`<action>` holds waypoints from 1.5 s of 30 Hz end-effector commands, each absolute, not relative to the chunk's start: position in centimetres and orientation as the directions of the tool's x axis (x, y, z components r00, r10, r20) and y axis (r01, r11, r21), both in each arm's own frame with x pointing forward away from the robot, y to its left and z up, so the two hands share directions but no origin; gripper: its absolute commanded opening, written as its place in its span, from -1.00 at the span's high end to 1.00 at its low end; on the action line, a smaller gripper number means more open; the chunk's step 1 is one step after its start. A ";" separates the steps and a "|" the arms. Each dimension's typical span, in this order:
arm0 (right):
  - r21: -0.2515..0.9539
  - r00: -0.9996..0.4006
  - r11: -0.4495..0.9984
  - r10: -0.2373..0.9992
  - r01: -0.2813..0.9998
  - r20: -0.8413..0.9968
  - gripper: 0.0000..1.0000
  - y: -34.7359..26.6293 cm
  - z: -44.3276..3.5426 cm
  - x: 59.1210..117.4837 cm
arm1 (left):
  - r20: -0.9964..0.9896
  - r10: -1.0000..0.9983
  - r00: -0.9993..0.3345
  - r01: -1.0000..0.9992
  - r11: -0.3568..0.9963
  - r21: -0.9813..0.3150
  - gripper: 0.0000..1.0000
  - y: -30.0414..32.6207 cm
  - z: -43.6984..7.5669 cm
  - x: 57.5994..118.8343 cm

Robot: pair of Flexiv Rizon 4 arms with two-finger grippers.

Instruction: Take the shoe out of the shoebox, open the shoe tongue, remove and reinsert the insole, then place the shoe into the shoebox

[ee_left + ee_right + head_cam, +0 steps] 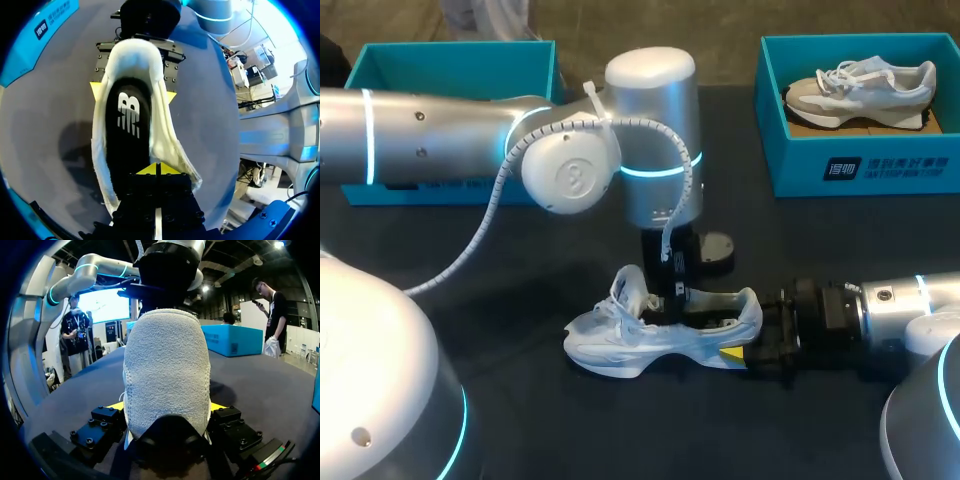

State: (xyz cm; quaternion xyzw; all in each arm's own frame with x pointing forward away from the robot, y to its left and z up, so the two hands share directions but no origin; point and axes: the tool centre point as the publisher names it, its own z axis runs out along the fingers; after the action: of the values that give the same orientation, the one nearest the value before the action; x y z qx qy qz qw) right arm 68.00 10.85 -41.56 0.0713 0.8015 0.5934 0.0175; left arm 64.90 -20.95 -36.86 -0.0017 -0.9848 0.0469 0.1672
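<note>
So, the side stuff: everything is carried by a dark, matte bench (540, 420). A second teal shoebox (880, 170) is parked at the bench's far right corner. It's open at the top, with some white print shown on its near wall. Inside it, a grey-and-beige sneaker (860, 90) with white laces is laid lengthwise, and most of the box is filled by it. The laces are bunched up loosely over the upper. Something tan can be seen under the sneaker, though whether that's its sole or packing can't be told. The box is set well apart from the middle of the bench.
</note>
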 end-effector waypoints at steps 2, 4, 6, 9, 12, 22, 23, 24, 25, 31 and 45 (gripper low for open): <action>0.953 -0.989 0.287 0.137 0.094 0.056 1.00 11.0 -41.6 68.0 | 0.340 0.018 -0.940 -0.015 0.995 -0.094 1.00 -21.0 -37.6 64.8; 0.953 -0.989 0.287 0.137 0.094 0.056 1.00 11.0 -41.6 68.0 | 0.344 0.020 -0.939 -0.013 0.996 -0.092 1.00 -21.0 -37.8 64.7; 0.953 -0.989 0.287 0.137 0.094 0.056 1.00 11.0 -41.6 68.0 | 0.345 0.022 -0.938 -0.009 0.996 -0.086 1.00 -21.1 -38.0 64.5; 0.953 -0.989 0.287 0.137 0.094 0.056 1.00 11.0 -41.6 68.0 | 0.334 0.016 -0.942 -0.011 0.997 -0.078 1.00 -21.1 -38.2 64.4; 0.953 -0.989 0.287 0.137 0.094 0.056 1.00 11.0 -41.6 68.0 | 0.316 0.009 -0.949 -0.015 0.997 -0.075 1.00 -21.2 -38.4 64.4; 0.953 -0.989 0.287 0.137 0.094 0.056 1.00 11.0 -41.6 68.0 | 0.279 0.000 -0.960 -0.017 0.998 -0.058 0.69 -21.5 -39.2 64.5; 0.953 -0.989 0.287 0.137 0.094 0.056 1.00 11.0 -41.6 68.0 | 0.274 -0.005 -0.962 -0.022 0.998 -0.058 0.69 -21.5 -39.4 64.6; 0.953 -0.989 0.287 0.137 0.094 0.056 1.00 11.0 -41.6 68.0 | 0.262 -0.017 -0.965 -0.032 0.998 -0.052 0.68 -21.6 -39.5 64.6; 0.953 -0.989 0.287 0.137 0.094 0.056 1.00 11.0 -41.6 68.0 | 0.254 -0.023 -0.967 -0.036 0.998 -0.048 0.69 -21.6 -39.7 64.7; 0.953 -0.989 0.287 0.137 0.094 0.056 1.00 11.0 -41.6 68.0 | 0.216 -0.024 -0.976 -0.030 0.999 -0.027 0.52 -21.9 -40.5 64.9; 0.953 -0.989 0.287 0.137 0.094 0.056 1.00 11.0 -41.6 68.0 | 0.082 -0.088 -0.993 -0.089 0.996 -0.011 0.37 -22.2 -41.5 66.0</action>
State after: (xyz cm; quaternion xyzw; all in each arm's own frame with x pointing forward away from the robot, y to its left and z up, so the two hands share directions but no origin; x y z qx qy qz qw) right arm 68.01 10.78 -41.66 0.0715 0.8017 0.5931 0.0178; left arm 66.02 -21.86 -40.81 0.0407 -0.9976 0.0121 0.0544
